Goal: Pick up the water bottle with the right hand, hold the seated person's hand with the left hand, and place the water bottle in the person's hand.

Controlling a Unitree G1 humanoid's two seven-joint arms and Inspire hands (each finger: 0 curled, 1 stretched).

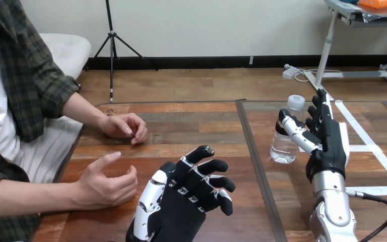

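Water bottle (285, 147): we see it upright on the table (191, 123), right half, just past the dark strip (254, 151) that divides the top. Clear body, white cap (296, 101) on.
Right hand (328, 143): raised just to the right of the bottle, fingers (322, 108) straight and pointing up, spread open. Its thumb (293, 128) reaches left across the bottle's front; we cannot tell if it touches. Nothing is clamped; the bottle stands on the wood.
Right arm (332, 201): silver forearm rising from the bottom edge.
Left hand (181, 201): low over the table's left half, palm up, fingers fanned out and loosely bent, pointing right. Holds nothing.
Person's lower hand (106, 185): at the view's left, resting near the table's edge, loosely curled with thumb up, empty. We see it just beside the left hand, a small gap between them, no contact.
Person's upper hand (125, 126): farther back on the table's left side, fingers curled under, empty, well apart from both robot hands and the bottle.
White tape lines (363, 136): we note them on the table's right part, behind the right hand.
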